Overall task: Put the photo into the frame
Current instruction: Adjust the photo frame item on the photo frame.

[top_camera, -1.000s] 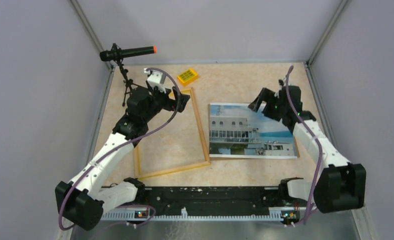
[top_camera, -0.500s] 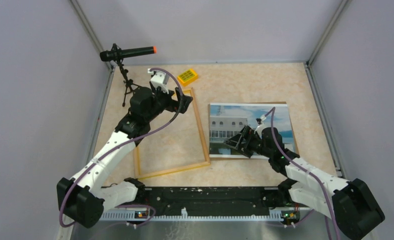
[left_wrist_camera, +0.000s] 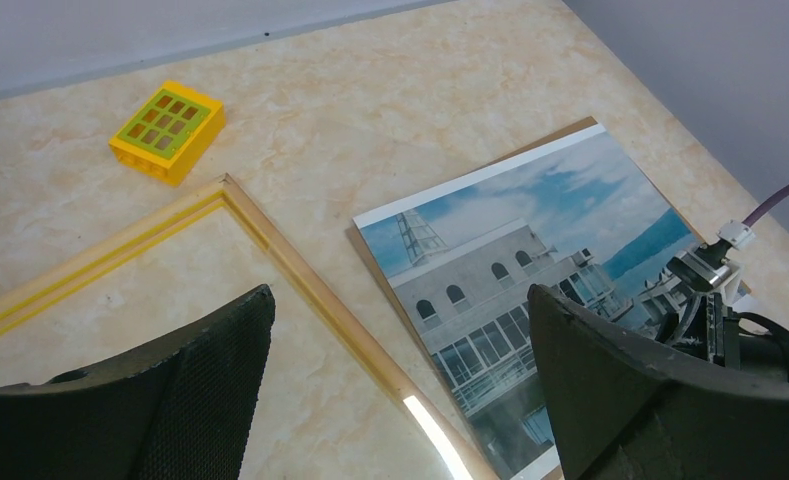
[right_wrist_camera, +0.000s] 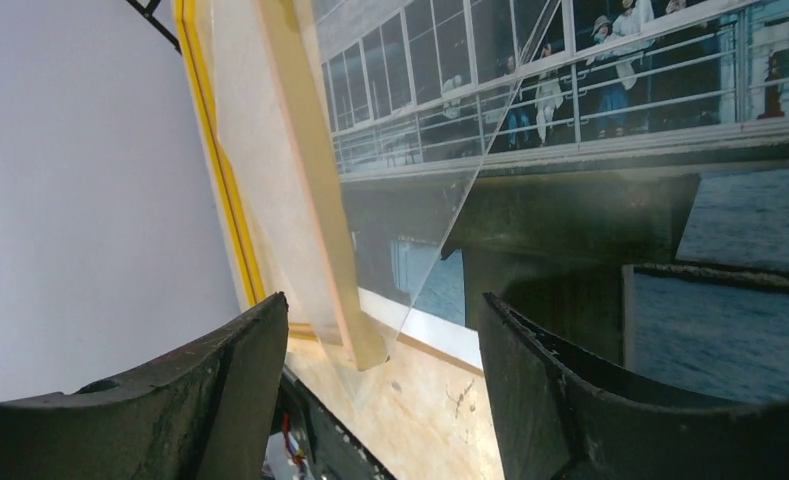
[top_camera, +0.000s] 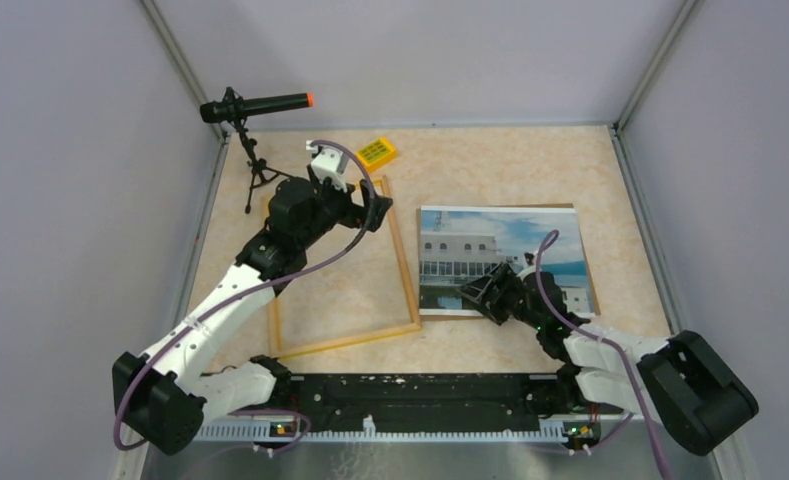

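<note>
Our right gripper point(top_camera: 478, 294), jaws apart, hangs over the near-left corner of the photo point(top_camera: 495, 245), which lies beside the frame point(top_camera: 406, 272); our left gripper point(top_camera: 374, 207) gapes wide.

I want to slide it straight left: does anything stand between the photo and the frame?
Nothing lies between photo and frame. Only the open left pincer hovers above the frame's far right corner.

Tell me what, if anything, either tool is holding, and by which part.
Nothing is held. The left tool stands open above the frame; the right tool, jaws apart, sits at the photo's near left corner without gripping it.
</note>
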Motion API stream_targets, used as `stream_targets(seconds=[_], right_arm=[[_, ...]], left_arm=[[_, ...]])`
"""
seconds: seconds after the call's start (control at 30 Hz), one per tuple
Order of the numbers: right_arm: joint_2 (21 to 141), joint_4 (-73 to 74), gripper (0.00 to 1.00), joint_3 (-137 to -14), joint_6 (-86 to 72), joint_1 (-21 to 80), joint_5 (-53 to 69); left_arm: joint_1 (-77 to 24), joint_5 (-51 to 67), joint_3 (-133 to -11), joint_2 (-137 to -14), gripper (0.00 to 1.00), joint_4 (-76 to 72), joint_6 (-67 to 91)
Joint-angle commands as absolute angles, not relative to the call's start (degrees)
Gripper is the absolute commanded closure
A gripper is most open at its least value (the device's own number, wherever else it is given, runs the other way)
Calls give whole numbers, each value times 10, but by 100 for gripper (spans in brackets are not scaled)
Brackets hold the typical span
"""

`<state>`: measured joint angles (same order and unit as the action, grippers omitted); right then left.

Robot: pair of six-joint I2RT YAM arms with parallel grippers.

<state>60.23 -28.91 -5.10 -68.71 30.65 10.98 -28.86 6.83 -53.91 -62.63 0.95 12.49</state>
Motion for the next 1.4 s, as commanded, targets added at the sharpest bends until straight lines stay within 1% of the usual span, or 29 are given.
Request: stream_targets(seconds=[0.0,0.1,0.3,0.43,0.5,0.57,0.63,0.73,0.83,0.9,0.93,1.0,1.07,1.2,1.37], right_arm=[[650,-399,34,-55,-702,309,89],[691,-445,39,-49,-718,309,100],[790,-576,41,-35,-725,309,112],[893,-673,42,-52,-716,309,124],[955,-748,44,-56,-722,309,131],[1031,-852,49,-56,-740,309,133],[1121,-971,58,-61,-764,309,135],[1184,-986,66,-102,-769,311,153],[1177,-983,69,-102,-743,315,128],[1168,-969,75,-103,-731,314,119],[1163,-962,82,-107,-724,314,119],[1158,-953,100,-107,-715,314,114],[1151,-948,100,-105,-709,312,107],[1106,-935,100,-99,-707,292,141],[988,-799,100,-95,-688,276,213]], left_arm=[[-292,52,-562,-618,1,-2,115],[-291,51,-561,-618,1,-3,115],[-292,52,-562,-611,1,-4,114],[-292,56,-563,-611,1,-4,117],[-291,57,-562,-610,1,-4,117],[-291,51,-561,-610,1,-4,116],[-291,53,-563,-609,1,-3,115],[-291,48,-558,-605,1,-8,114],[-291,50,-560,-609,1,-7,112],[-290,53,-561,-609,1,-7,114],[-290,52,-560,-609,1,-7,113],[-289,50,-561,-609,1,-6,113],[-284,57,-562,-607,1,-6,117],[-284,47,-557,-605,1,-10,114],[-284,48,-556,-608,1,-9,117]])
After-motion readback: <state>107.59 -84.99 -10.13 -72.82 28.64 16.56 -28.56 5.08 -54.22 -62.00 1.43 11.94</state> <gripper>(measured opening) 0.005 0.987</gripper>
